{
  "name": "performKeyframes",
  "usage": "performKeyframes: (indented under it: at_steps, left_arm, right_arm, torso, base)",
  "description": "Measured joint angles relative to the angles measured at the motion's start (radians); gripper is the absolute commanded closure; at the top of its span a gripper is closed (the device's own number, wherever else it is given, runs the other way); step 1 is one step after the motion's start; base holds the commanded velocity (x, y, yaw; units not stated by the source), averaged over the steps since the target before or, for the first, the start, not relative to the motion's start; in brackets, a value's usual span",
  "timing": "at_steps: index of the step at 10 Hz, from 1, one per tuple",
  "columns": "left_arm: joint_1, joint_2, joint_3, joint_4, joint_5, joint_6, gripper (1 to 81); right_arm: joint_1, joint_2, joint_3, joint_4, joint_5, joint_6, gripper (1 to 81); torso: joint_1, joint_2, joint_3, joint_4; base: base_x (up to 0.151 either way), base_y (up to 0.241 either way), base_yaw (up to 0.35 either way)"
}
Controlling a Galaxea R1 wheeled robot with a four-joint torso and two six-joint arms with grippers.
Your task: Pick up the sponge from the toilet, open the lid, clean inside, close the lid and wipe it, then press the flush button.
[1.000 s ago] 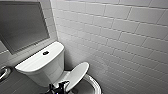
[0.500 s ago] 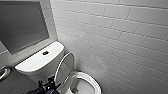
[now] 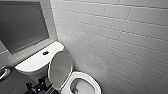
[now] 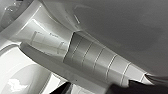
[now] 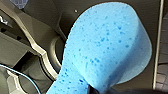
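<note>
The white toilet stands against the tiled wall, with the dark flush button in the middle of its tank top. The lid is raised almost upright, its greyish underside facing the open bowl. My left gripper sits low beside the lid's edge. In the left wrist view the lid's grey underside and hinge area are very close, and my dark fingertips stand wide apart. My right gripper is shut on the bright blue sponge, held away from the toilet over dark robot parts.
A white tiled wall runs close along the toilet's right side. A grey framed panel hangs above the tank. A metal fitting shows at the left edge, over dark floor tiles.
The lid has swung up from a half-raised tilt to nearly upright, uncovering the bowl. My left arm has risen with it beside the lid.
</note>
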Motion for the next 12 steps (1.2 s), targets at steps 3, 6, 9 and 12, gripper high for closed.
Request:
performKeyframes:
  at_steps: [3, 6, 9, 12]
  left_arm:
    - [0.049, -0.007, -0.001, 0.065, -0.054, -0.001, 1.0]
    - [0.118, -0.012, -0.003, 0.222, -0.022, 0.001, 1.0]
    - [0.239, -0.009, -0.038, 0.503, 0.048, 0.002, 1.0]
    - [0.247, -0.001, -0.082, 1.011, 0.244, 0.001, 1.0]
  right_arm:
    - [-0.003, 0.000, 0.006, -0.001, 0.001, 0.000, 81.1]
    - [-0.002, 0.000, 0.007, -0.001, 0.000, 0.000, 81.1]
    - [-0.002, -0.003, 0.017, -0.003, 0.000, 0.000, 81.1]
    - [-0.002, -0.025, 0.022, -0.025, 0.046, -0.001, 81.1]
  torso:
    - [0.000, 0.000, 0.000, 0.000]
    - [0.000, 0.000, 0.000, 0.000]
    - [0.000, 0.000, 0.000, 0.000]
    - [0.000, 0.000, 0.000, 0.000]
  base:
    - [0.000, 0.000, 0.000]
    - [0.000, 0.000, 0.000]
    - [0.000, 0.000, 0.000]
    - [0.000, 0.000, 0.000]
